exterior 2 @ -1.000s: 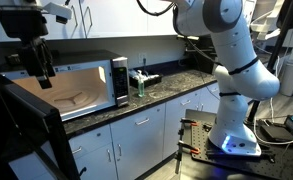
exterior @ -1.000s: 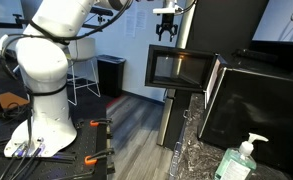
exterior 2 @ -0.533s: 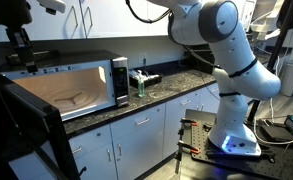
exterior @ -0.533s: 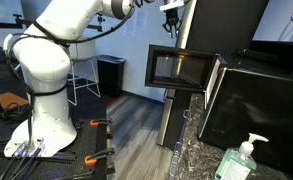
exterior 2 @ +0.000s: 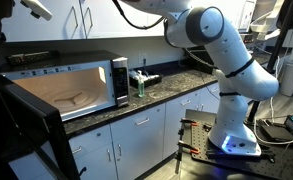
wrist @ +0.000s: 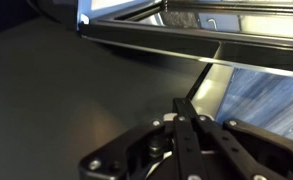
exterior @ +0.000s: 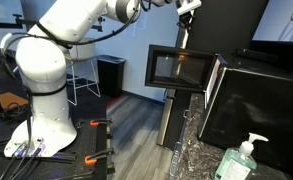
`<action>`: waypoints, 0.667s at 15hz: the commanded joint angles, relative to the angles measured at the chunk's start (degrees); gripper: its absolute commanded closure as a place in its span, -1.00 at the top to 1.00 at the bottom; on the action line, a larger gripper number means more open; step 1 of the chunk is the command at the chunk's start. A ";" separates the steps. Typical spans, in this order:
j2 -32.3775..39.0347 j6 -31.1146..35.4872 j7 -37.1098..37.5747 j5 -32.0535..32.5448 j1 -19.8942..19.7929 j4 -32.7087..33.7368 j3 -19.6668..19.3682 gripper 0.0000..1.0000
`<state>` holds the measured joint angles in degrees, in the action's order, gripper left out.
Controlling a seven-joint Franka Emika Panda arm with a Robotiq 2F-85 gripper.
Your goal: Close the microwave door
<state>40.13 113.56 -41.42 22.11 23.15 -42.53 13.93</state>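
The microwave (exterior: 256, 100) (exterior 2: 81, 82) stands on a counter in both exterior views. The microwave door (exterior: 178, 67) (exterior 2: 24, 125) hangs wide open, its dark glass panel swung out from the cavity. My gripper (exterior: 187, 12) hovers high above the door's top edge and touches nothing. In the wrist view the gripper (wrist: 183, 106) is shut, its two fingers pressed together with nothing between them. They hang in front of the tall black cabinet's dark surface (wrist: 66, 100). In an exterior view my arm (exterior 2: 186, 20) reaches toward the upper left corner, where the gripper is mostly cut off.
A soap pump bottle (exterior: 239, 160) (exterior 2: 140, 85) stands on the granite counter (exterior: 194, 140). A tall black cabinet (exterior: 221, 25) rises behind the door. A black bin (exterior: 111, 75) sits on the floor. White lower cabinets (exterior 2: 136, 140) run under the counter.
The gripper has gone from open to shut. It has also risen and drifted sideways, from just above the door to higher over it.
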 commanded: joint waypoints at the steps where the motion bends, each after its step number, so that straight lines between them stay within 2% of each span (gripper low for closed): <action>1: 3.92 8.51 -9.19 -7.50 -5.44 0.04 5.40 -1.00; 3: 6.36 10.18 -14.58 -12.70 -8.19 0.07 9.05 -1.00; 6: 8.97 5.54 -20.39 -18.60 -10.51 1.06 13.55 -1.00; 10: 9.25 -4.51 -17.83 -19.14 -9.36 1.53 13.96 -1.00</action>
<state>49.50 116.06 -60.07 3.72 12.85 -42.50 27.21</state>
